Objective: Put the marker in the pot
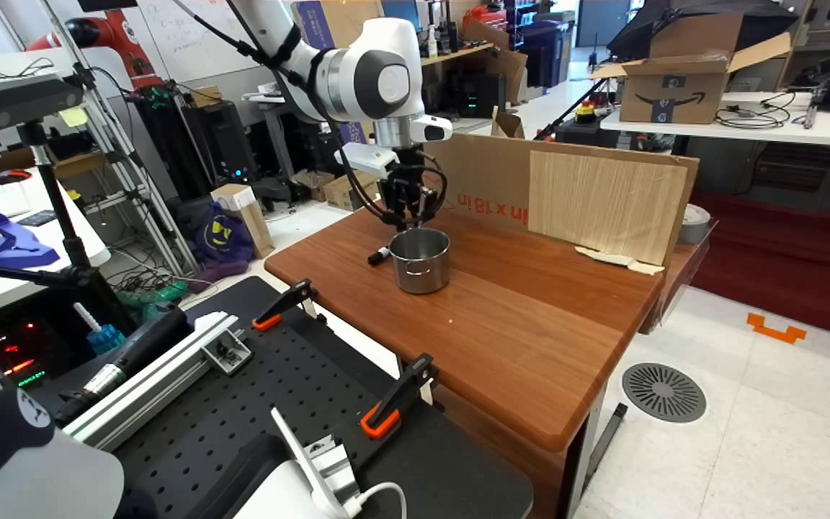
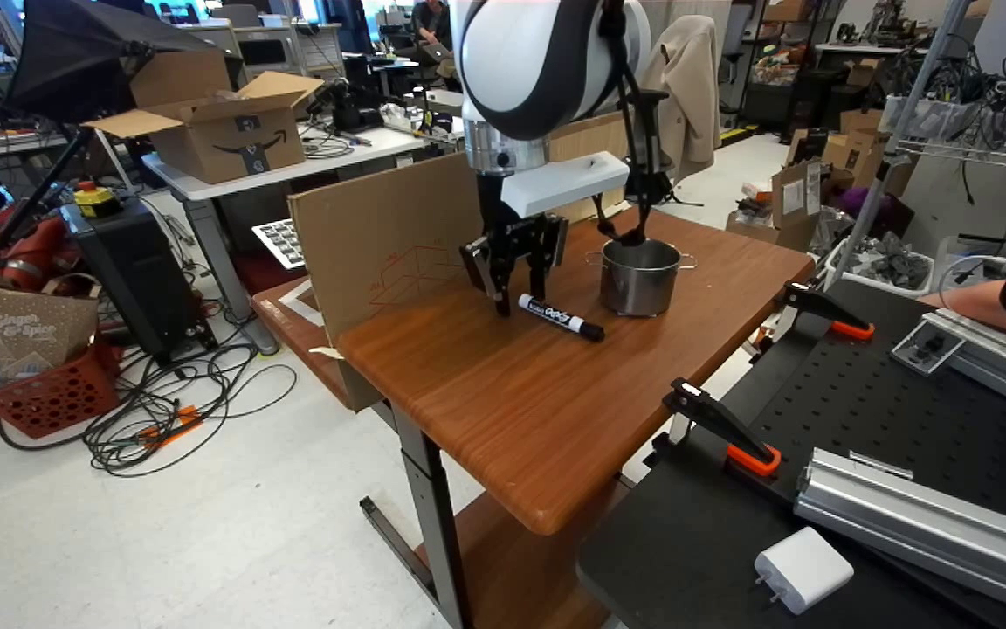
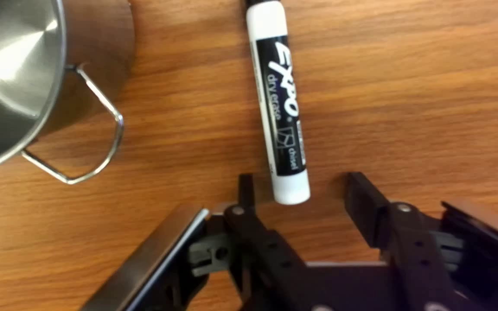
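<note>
One brown table (image 1: 516, 324) carries the work. Above it hangs the white arm (image 2: 516, 65), w/ its wrist pointing down, prob. b/c the grasp is meant from the top. Along an edge of the table stands the cardboard panel (image 1: 487, 173), upright – I guess as a screen, so that nothing rolls off. Next in size comes the gripper (image 3: 301, 185): its jaws stand wide apart, low over the table, and it has hold of nothing. The pot (image 2: 638, 284) stands upright on the table w/ its mouth up, i.e. ready to receive sth. from above; in the wrist view its wire handle (image 3: 119, 125) sticks out toward the gripper, so it could be bumped at the lift. Last comes the marker (image 3: 281, 108). It lies flat on the table, near the pot but apart from it, so the task is not yet done. Its white end is turned to the gripper and appears in the gap between the fingertips (image 3: 363, 203), w/ wood showing on each side – it seems to be the lining-up before the grasp. If the jaws close here, they take prob. only this tail end, and the marker may swing.
</note>
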